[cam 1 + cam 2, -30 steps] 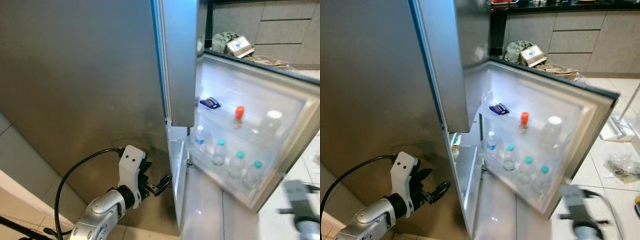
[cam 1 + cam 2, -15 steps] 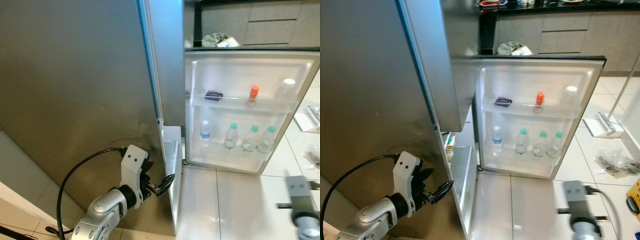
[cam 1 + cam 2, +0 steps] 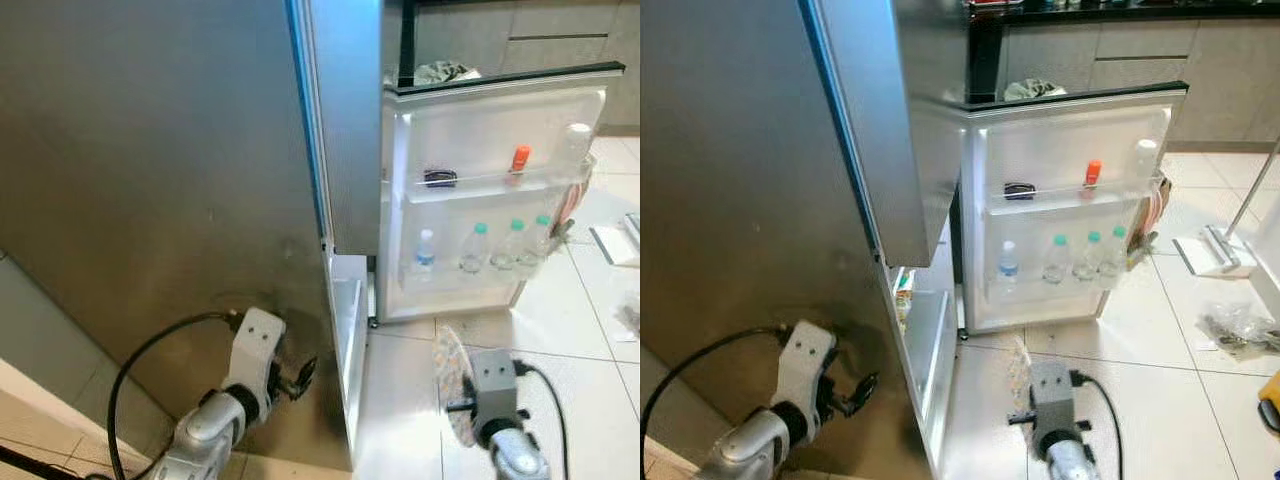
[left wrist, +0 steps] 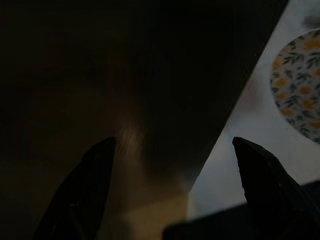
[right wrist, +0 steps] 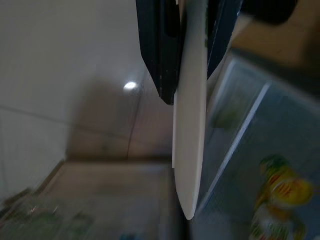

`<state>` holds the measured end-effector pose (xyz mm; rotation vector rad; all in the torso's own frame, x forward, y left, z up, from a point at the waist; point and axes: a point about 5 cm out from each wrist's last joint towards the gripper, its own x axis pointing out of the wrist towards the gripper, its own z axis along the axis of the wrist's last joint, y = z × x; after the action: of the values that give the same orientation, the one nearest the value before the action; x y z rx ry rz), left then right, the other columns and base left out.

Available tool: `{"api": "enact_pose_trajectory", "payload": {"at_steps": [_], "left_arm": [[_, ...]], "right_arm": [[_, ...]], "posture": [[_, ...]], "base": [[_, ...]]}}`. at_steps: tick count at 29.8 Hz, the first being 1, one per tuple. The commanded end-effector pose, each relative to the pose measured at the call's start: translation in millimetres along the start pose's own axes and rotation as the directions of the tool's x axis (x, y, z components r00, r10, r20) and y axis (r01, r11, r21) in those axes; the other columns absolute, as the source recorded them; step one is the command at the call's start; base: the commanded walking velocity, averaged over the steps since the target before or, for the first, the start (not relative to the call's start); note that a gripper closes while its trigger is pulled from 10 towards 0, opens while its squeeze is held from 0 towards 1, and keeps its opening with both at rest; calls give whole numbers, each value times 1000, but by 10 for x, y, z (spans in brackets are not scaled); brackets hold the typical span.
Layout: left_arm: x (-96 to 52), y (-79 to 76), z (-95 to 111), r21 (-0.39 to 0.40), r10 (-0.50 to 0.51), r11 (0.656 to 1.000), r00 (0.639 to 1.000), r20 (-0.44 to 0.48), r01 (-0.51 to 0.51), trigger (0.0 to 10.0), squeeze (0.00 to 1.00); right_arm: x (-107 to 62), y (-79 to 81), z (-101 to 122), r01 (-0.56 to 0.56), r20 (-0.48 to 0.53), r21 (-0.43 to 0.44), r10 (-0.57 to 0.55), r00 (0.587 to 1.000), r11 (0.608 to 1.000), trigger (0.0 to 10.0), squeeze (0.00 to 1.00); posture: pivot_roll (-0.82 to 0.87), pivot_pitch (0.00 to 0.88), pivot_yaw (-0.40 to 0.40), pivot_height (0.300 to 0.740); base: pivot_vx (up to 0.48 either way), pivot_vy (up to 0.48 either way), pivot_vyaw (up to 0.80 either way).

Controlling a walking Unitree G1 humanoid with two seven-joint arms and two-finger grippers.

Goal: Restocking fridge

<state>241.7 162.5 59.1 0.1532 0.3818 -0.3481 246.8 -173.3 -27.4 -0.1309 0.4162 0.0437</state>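
The steel fridge (image 3: 160, 170) stands at my left with its lower door (image 3: 560, 110) swung wide open. The door's shelves carry several water bottles (image 3: 472, 250), an orange-capped bottle (image 3: 520, 160) and a dark packet (image 3: 440, 178). My right gripper (image 5: 190, 87) is shut on a white plate (image 5: 192, 130), seen edge-on. That flower-patterned plate (image 3: 452, 385) hangs low over the floor tiles in front of the fridge opening. My left gripper (image 3: 300, 378) is open and holds nothing, low beside the fridge's front corner. Its fingers (image 4: 95, 190) stand wide apart.
A black cable (image 3: 150, 350) loops from my left arm along the fridge side. A mop (image 3: 1225, 240) and a crumpled plastic bag (image 3: 1230, 330) lie on the tiles at right. Grey cabinets (image 3: 1120, 60) stand behind the door.
The fridge door has swung wider open and the camera has shifted. My right arm has come further into view, carrying the plate. The left gripper has dropped a little lower.
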Motion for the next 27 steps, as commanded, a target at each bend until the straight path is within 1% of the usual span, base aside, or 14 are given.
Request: {"api": "enact_pose_trajectory", "payload": {"at_steps": [1,2,5,7,8,9,10,16,17,22,26,27], "left_arm": [[-14,129,-139,-7,104,995,994,-33,-104,10000,0],[-11,162,-175,-23,137,990,990,-42,-138,10000,0],[-9,189,-220,-28,162,986,985,-54,-163,10000,0],[-9,200,-300,-33,182,982,981,-69,-185,10000,0],[-8,189,-326,-14,185,982,980,-78,-187,10000,0],[-8,189,-326,-14,185,982,980,-78,-187,10000,0],[-8,155,-345,4,171,985,982,-85,-171,10000,0],[-1,126,-352,20,165,986,984,-63,-164,10000,0],[8,126,-355,37,170,985,984,-51,-168,10000,0],[19,117,-357,45,164,986,986,-40,-162,10000,0],[25,112,-353,51,158,986,987,-31,-157,10000,0],[27,107,-349,55,154,987,988,-27,-153,10000,0]], "right_arm": [[-61,64,-114,-18,-31,-4,17,999,1000,10000,0],[-74,79,-137,-20,-37,-4,20,999,1000,10000,0],[-81,95,-143,-27,-36,7,27,999,1000,10000,0],[-83,127,-122,-41,-17,36,42,999,998,10000,0],[-78,143,-101,-49,-4,48,50,999,998,10000,0],[-78,143,-101,-49,-4,48,50,999,998,10000,0],[-68,165,-72,-60,10,57,60,998,997,10000,0],[-61,209,-40,-79,29,50,77,997,996,10000,0],[-61,223,-45,-85,24,34,84,996,996,10000,0],[-65,225,-53,-85,20,33,84,996,996,10000,0],[-68,226,-58,-86,19,26,85,996,996,10000,0],[-72,224,-67,-85,13,10,85,996,996,10000,0]], "posture": [[-64,61,59,737],[-64,61,59,737],[-66,65,57,737],[-67,68,56,737],[-68,72,54,737],[-68,72,54,737],[-67,72,53,737],[-62,77,50,737],[-61,77,50,737],[-60,78,49,737],[-61,79,49,737],[-61,79,49,737]], "base": [[0,0,0],[0,0,0],[0,0,0],[0,0,0],[0,0,0],[0,0,0],[0,0,0],[0,0,0],[0,0,0],[0,-304,0],[0,-447,0],[0,-472,0]]}}
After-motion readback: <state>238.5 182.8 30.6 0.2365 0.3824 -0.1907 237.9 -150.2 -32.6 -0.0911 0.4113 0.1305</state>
